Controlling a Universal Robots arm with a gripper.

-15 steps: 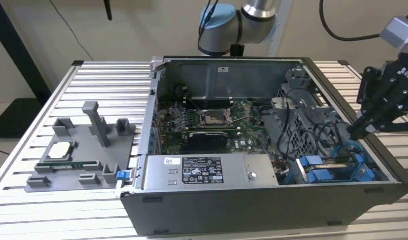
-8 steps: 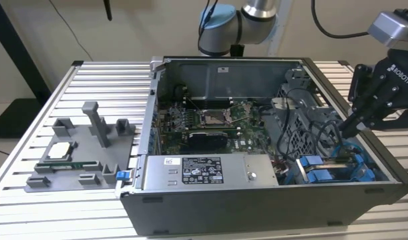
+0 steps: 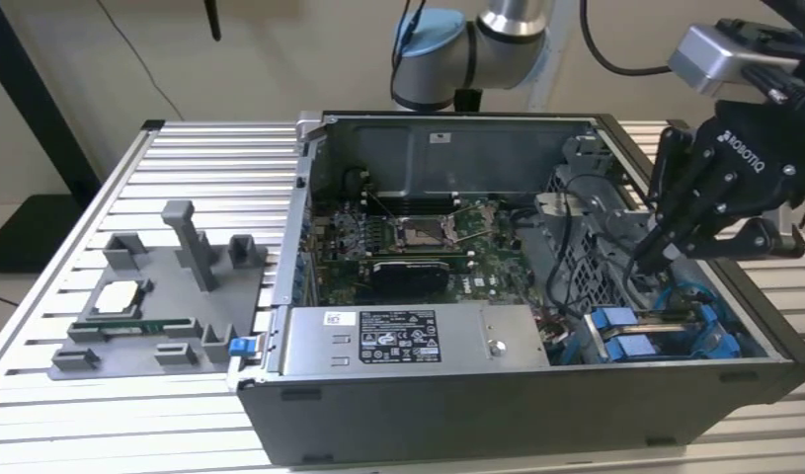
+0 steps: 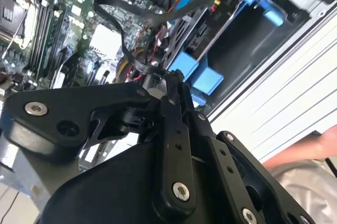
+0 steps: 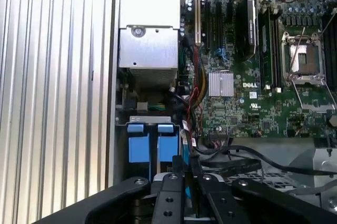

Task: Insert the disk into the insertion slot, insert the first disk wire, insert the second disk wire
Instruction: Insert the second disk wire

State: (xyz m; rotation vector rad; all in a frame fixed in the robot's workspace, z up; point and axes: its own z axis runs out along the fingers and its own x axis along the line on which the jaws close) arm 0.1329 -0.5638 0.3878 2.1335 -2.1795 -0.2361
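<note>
The arm (image 3: 508, 20) reaches down, gripper (image 3: 649, 259) jaws pinched together.

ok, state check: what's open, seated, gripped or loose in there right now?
Black desktop computer case: side panel off, lying open on the slatted table.
Square silver CPU socket: empty, retention levers raised.
Blue-tabbed grey metal drive bay: blue carriers seated inside.
Black flat cable: loose, looped, one end pinched in the tool.
Black tool: shut on the cable.

Claw (image 3: 643, 259) low over the drive cage (image 3: 666, 331) — blue tabs just beside.
</note>
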